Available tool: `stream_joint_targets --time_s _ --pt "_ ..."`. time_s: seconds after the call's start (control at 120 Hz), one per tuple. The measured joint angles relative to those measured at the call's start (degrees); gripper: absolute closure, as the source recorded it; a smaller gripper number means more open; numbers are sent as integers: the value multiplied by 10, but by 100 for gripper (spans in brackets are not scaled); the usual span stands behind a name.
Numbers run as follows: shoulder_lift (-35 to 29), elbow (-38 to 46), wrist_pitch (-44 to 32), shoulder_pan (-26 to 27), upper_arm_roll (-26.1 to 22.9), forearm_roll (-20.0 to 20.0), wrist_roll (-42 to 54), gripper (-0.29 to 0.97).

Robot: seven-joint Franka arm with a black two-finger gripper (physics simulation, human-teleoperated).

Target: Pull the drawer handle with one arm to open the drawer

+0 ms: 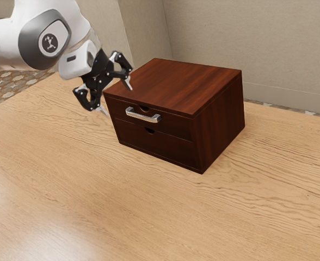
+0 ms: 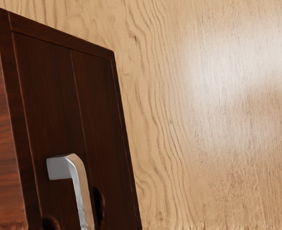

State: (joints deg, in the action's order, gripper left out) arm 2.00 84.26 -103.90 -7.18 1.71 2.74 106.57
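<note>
I'm holding the pincer (image 1: 117,99) wide open w/ nothing gripped, hovering at the cabinet's (image 1: 176,81) top front corner on the exterior view's left, while the silver handle (image 1: 142,115) is sitting untouched nearby on the upper drawer (image 1: 173,124), cabinet resting on the desk (image 1: 94,196).

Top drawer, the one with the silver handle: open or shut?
Shut. The top drawer sits flush with the lower drawer, no gap showing. The open gripper hangs beside the silver handle, not touching it.
</note>
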Motion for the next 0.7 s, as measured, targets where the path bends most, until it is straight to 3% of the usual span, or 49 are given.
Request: stream_joint_targets --time_s 0.158,0.392,0.7 --pt "30 -6 -40 -27 5 17 90 17" --pt "66 -7 -71 -65 19 118 167 29" --pt "96 -7 -85 -53 18 141 179 36"
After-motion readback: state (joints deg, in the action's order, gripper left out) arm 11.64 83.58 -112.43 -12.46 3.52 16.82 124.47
